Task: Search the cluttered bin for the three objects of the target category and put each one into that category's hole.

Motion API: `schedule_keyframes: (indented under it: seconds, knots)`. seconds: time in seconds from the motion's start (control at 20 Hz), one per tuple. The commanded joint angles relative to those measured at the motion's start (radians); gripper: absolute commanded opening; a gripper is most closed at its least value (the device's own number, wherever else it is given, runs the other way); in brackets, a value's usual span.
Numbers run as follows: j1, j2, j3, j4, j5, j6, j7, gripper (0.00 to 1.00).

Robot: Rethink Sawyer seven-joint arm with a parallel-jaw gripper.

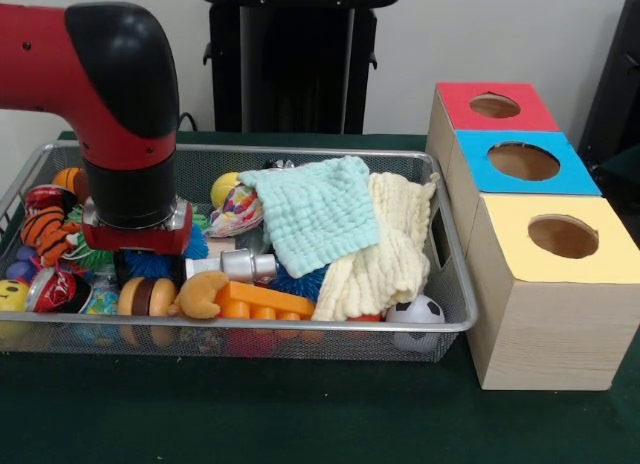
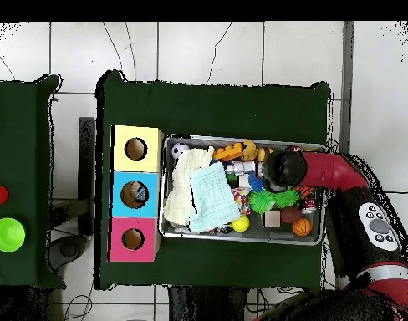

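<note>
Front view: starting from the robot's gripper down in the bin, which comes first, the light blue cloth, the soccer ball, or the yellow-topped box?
From the gripper, nearest first:
1. light blue cloth, mid-bin, just to the picture's right.
2. soccer ball, at the bin's right front corner.
3. yellow-topped box, outside the bin, far right.

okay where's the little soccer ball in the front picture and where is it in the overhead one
Front view: the soccer ball sits in the wire bin's lower right corner, just below the cream cloth.
Overhead view: the soccer ball is in the bin's upper left corner, above the cream cloth.
Shared landmark: in both views it is the bin corner nearest the yellow-topped box.
</note>
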Motion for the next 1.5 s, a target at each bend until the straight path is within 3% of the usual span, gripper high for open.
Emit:
schedule_keyframes:
  seconds: [0.05,0.4,0.7,1.15,1.5]
  knots:
    - [-0.031,0.139,-0.020,-0.039,-0.088,-0.160,-0.055,1.00]
    - [-0.059,0.126,-0.009,-0.055,-0.094,-0.125,-0.129,1.00]
    - [-0.093,0.073,0.011,-0.058,-0.076,-0.028,-0.232,1.00]
    - [-0.127,0.002,0.050,0.024,-0.014,0.043,-0.234,1.00]
    - [-0.132,0.051,0.056,-0.014,-0.037,0.024,-0.246,1.00]
